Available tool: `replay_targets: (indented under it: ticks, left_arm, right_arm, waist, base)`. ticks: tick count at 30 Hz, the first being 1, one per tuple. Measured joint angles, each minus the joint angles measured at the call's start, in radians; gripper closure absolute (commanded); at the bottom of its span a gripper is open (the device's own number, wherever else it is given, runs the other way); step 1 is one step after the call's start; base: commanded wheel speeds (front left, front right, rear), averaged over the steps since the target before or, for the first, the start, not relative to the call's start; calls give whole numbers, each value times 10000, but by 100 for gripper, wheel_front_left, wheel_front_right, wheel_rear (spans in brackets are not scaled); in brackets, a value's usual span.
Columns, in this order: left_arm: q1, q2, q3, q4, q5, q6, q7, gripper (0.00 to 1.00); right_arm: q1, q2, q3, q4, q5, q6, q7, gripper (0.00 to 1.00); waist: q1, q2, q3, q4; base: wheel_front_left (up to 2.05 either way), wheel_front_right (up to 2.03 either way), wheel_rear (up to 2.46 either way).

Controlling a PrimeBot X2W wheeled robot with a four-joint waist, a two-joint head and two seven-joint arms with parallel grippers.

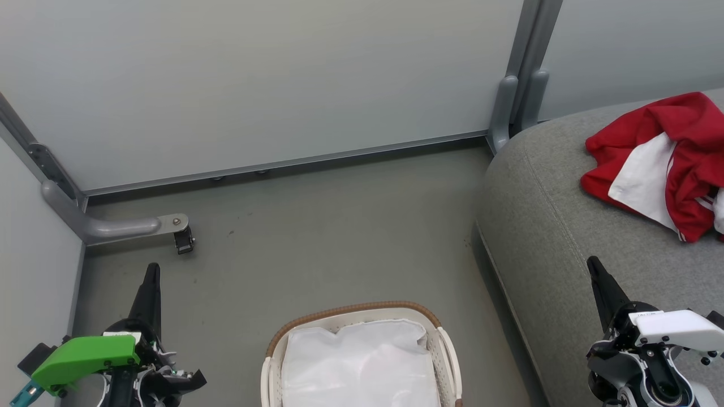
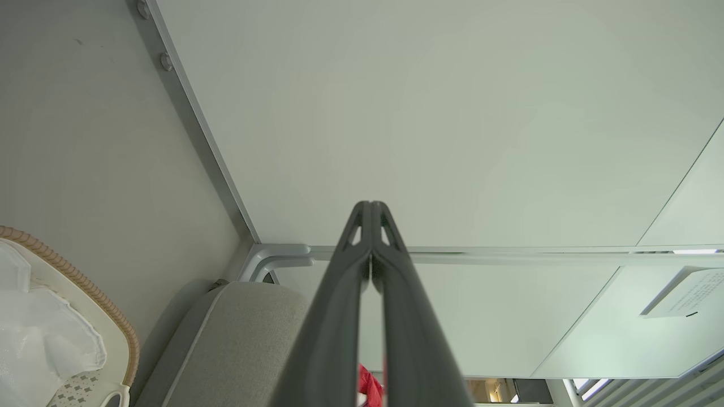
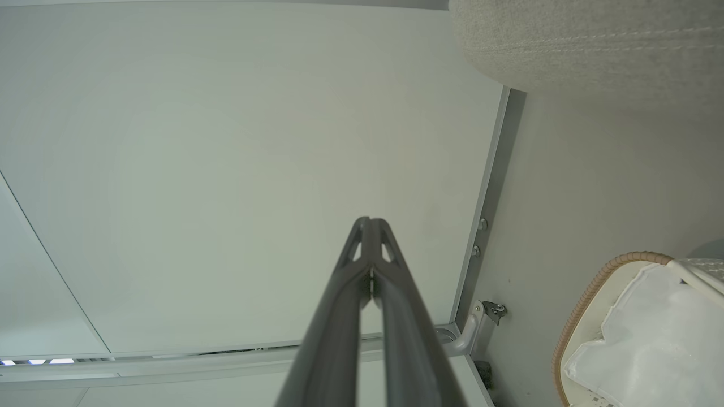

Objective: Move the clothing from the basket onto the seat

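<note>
Looks finished, with clothing (image 1: 690, 124) heaped on seat (image 1: 543, 226) and just a liner (image 1: 362, 362) in basket (image 1: 350, 308); left gripper (image 1: 151, 277) and right gripper (image 1: 595, 271) pressed together, empty; calls for no further fetching.

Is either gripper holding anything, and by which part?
Nothing is held: left gripper and right gripper are shut, empty. The bright red-and-white fabric garment lies on the grey fabric sofa cushion.
</note>
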Motion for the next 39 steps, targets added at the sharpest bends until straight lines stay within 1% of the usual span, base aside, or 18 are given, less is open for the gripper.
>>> replay_targets:
  ticks: [39]
  left_arm:
    - [0, 0, 0, -2, 0, 0, 2, 100]
  right_arm:
    - [-1, 0, 0, 0, 0, 0, 0, 100]
  waist:
    - [0, 0, 0, 0]
  base:
    - [0, 0, 0]
